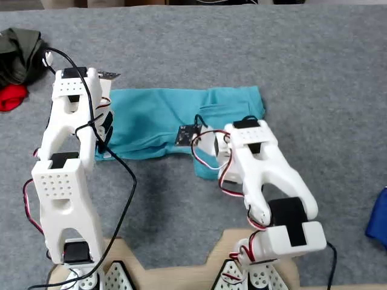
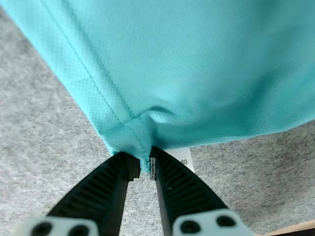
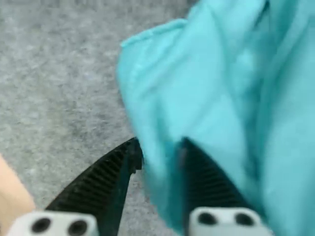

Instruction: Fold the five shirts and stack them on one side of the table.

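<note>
A teal shirt (image 1: 181,121) lies spread across the middle of the grey table, partly folded. At its left end, my left gripper (image 2: 144,166) is shut on the shirt's hem corner (image 2: 140,142), right by a white tag (image 2: 182,160). In the high view the left arm (image 1: 75,121) hangs over that left edge. My right gripper (image 3: 160,157) is closing on a bunched fold of the teal shirt (image 3: 211,98) between its black fingers at the shirt's lower right part, under the right arm (image 1: 254,151).
A dark green garment (image 1: 18,54) and a red one (image 1: 12,96) lie bunched at the table's far left. A blue garment (image 1: 378,217) shows at the right edge. Bare grey felt (image 1: 314,54) spreads behind and to the right of the shirt.
</note>
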Robot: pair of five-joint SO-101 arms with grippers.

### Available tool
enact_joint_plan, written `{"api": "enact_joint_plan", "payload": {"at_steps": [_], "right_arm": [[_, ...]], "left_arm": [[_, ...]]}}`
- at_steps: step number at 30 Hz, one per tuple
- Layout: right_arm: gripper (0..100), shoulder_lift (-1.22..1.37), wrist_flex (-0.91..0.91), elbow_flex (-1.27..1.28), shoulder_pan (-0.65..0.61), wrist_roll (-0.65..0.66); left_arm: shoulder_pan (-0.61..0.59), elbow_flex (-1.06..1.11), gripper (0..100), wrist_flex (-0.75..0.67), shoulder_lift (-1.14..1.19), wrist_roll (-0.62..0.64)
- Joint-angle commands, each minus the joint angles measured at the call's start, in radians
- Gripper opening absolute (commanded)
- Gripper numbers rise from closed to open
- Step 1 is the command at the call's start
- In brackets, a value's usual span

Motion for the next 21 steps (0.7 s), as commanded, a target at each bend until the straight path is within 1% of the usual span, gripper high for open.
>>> {"api": "enact_joint_plan", "payload": {"at_steps": [1, 4, 8, 16, 21], "right_arm": [[2.3, 0.012, -0.052, -0.01, 0.024, -0.086], [0.6, 0.012, -0.081, -0.027, 0.031, -0.104], [0.6, 0.004, -0.064, -0.084, 0.033, -0.104], [0.6, 0.012, 0.141, -0.395, 0.033, -0.106], [0.6, 0.013, 0.181, -0.535, 0.027, -0.101]], "left_arm": [[0.014, -0.011, 2, 0.011, -0.015, -0.005], [0.014, -0.011, 2, 0.012, -0.016, -0.005], [0.014, -0.011, 2, 0.012, -0.016, -0.005], [0.014, -0.011, 2, 0.014, -0.016, -0.005], [0.014, -0.011, 2, 0.014, -0.016, -0.005]]}}
